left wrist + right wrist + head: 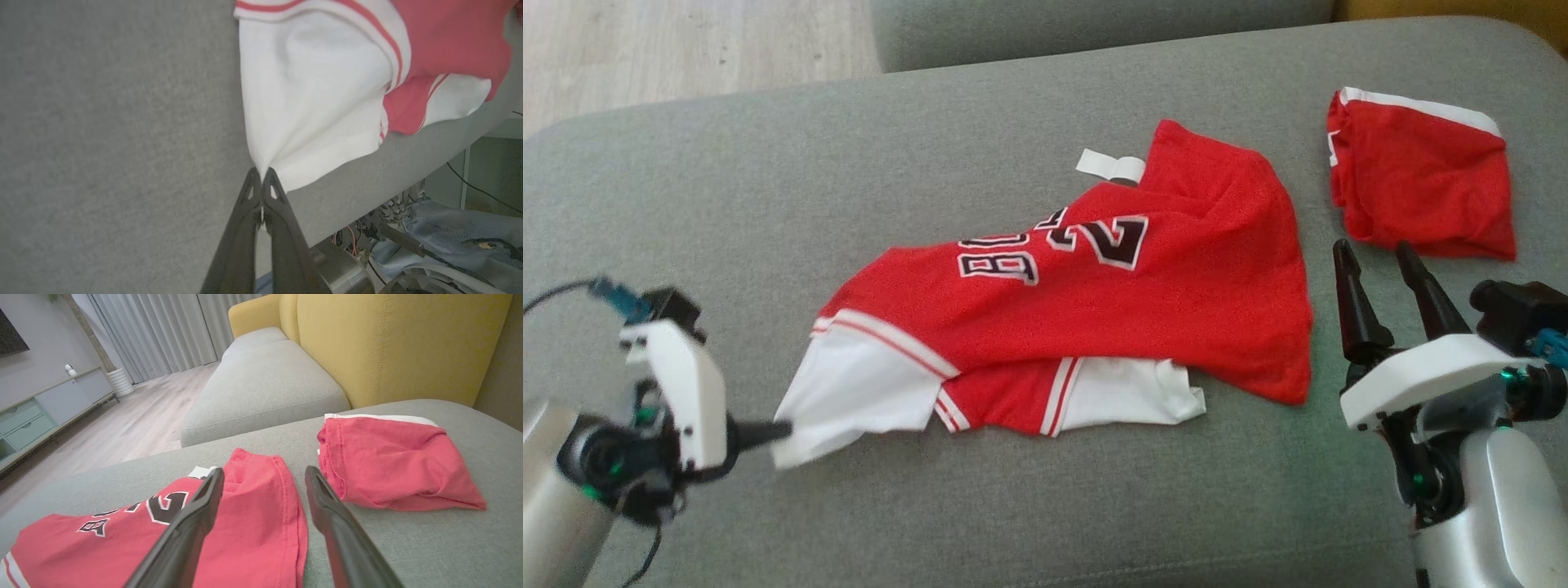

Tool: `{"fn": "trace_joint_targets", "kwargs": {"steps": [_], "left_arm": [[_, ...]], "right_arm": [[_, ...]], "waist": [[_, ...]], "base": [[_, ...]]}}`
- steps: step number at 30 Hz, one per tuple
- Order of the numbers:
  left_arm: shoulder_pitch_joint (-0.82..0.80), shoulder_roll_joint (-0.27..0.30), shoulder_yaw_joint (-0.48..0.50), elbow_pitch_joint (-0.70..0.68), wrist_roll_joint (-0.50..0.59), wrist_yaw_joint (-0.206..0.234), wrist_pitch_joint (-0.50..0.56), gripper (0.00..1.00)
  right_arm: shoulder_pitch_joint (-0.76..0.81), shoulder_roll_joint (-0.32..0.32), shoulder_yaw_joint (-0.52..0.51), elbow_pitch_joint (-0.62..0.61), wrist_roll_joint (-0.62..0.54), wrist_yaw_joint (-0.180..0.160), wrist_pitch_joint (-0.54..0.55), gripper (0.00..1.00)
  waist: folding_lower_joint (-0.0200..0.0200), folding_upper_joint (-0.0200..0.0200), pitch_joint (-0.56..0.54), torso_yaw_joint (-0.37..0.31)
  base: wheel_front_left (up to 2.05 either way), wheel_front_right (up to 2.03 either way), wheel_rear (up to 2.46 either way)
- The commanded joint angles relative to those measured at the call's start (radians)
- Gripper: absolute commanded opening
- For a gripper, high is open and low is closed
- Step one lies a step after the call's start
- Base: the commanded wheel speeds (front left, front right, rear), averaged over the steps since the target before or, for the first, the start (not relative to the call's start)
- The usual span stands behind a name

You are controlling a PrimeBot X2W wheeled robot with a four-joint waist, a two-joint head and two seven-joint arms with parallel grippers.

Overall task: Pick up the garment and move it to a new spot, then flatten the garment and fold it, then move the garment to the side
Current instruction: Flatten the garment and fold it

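Matt mesh-cloth jersey [1176, 318], rough grey woven cushion [768, 180], pale wood floor [645, 57]

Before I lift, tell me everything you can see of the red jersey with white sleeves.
The red jersey looks like thin knit fabric, with dark white-edged lettering, white sleeves with striped trim, and a white tag at its far edge. It lies rumpled, partly folded over itself, on the grey sofa cushion. The left gripper is shut on a white sleeve's corner.

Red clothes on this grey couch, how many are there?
2. A numbered jersey lies spread in the middle, one white sleeve pinched by the left tool. A folded red garment sits apart at the far right. Anything beneath them would be hidden.
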Motion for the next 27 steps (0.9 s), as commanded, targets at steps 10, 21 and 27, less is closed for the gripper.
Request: {"fn": "trace_joint_targets", "kwargs": {"steps": [10, 21, 27], "left_arm": [[0.063, 0.063, 0.081, -0.044, -0.030, 0.023, -0.075, 1.00], [0.068, 0.077, 0.159, -0.217, 0.173, 0.038, -0.510, 1.00], [0.161, 0.013, 0.201, -0.336, 0.359, 0.194, -0.868, 1.00]], "right_arm": [[-0.005, -0.011, 0.018, -0.051, -0.006, -0.001, 0.027, 1.00], [0.021, -0.016, 0.021, -0.048, 0.003, -0.001, 0.023, 1.00], [0.040, -0.015, 0.015, -0.047, 0.001, -0.001, 0.020, 1.00]], "waist": [[0.0000, -0.0001, 0.011, 0.016], [0.0000, -0.0001, -0.028, 0.007], [0.0000, -0.0001, -0.026, 0.010]], "base": [[0.00, 0.00, 0.00], [0.00, 0.00, 0.00], [0.00, 0.00, 0.00]]}}
